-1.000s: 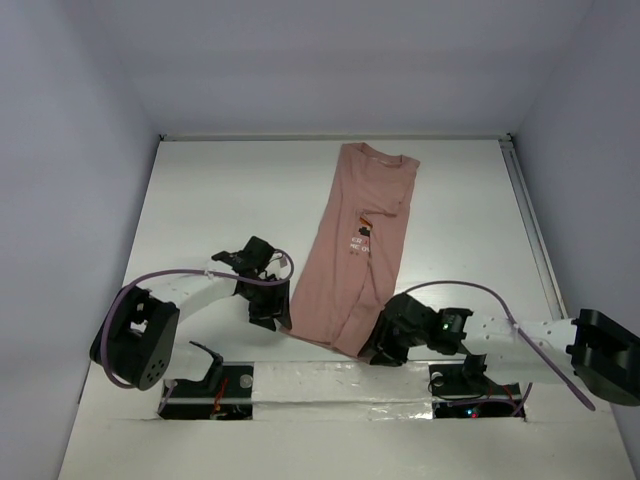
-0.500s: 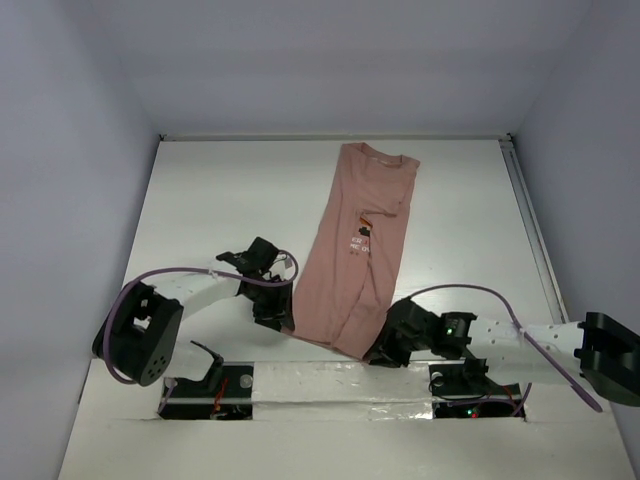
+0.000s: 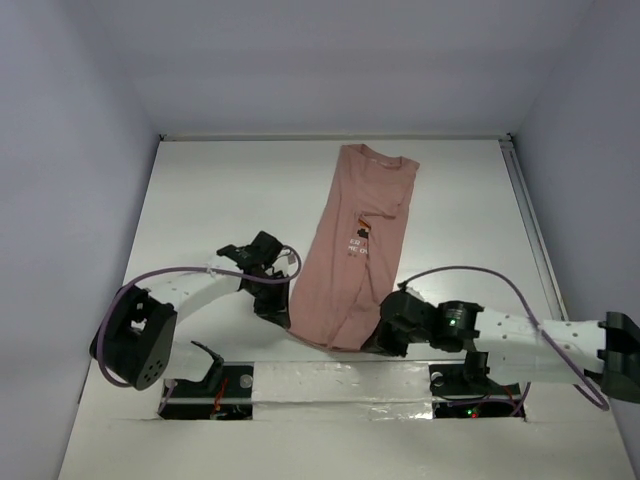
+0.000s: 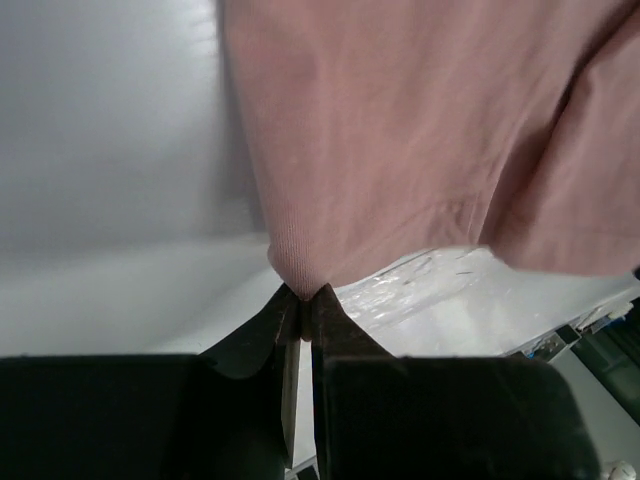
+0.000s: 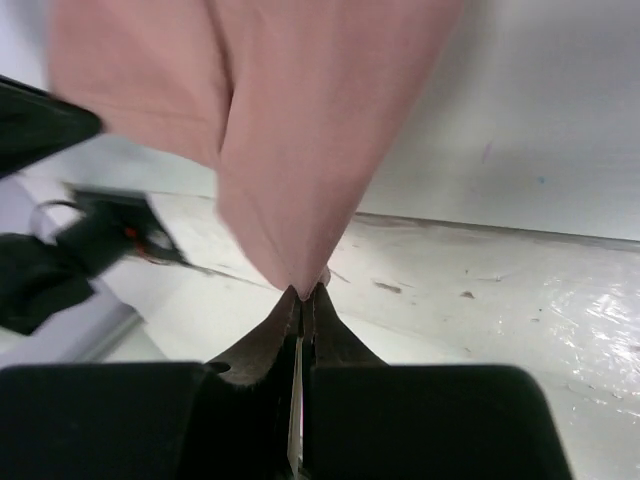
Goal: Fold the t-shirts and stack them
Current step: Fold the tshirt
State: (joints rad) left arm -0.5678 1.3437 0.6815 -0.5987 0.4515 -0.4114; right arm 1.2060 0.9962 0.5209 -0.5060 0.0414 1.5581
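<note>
Pink cotton is pinched at two points: your left pincer (image 4: 300,296) is clenched on the near left corner of the t-shirt (image 3: 355,240), and your right pincer (image 5: 302,292) is clenched on the near right corner. Each holds only a small peak of cloth between its tips. Both corners are at the hem end, close to the arm bases, and the cloth there rises into little tents. Expect the shirt to be light, soft and floppy, with no stiffness of its own. It will likely sag between your two grips and drag on the white table (image 3: 220,200) unless both ends travel together. Such small bites could slip, so pull gently. Beyond the pincers, the shirt lies as a long narrow strip, folded lengthwise, running away to the collar at the far end. It is dusty salmon pink, with a small white print and tiny red and dark marks near its middle.
</note>
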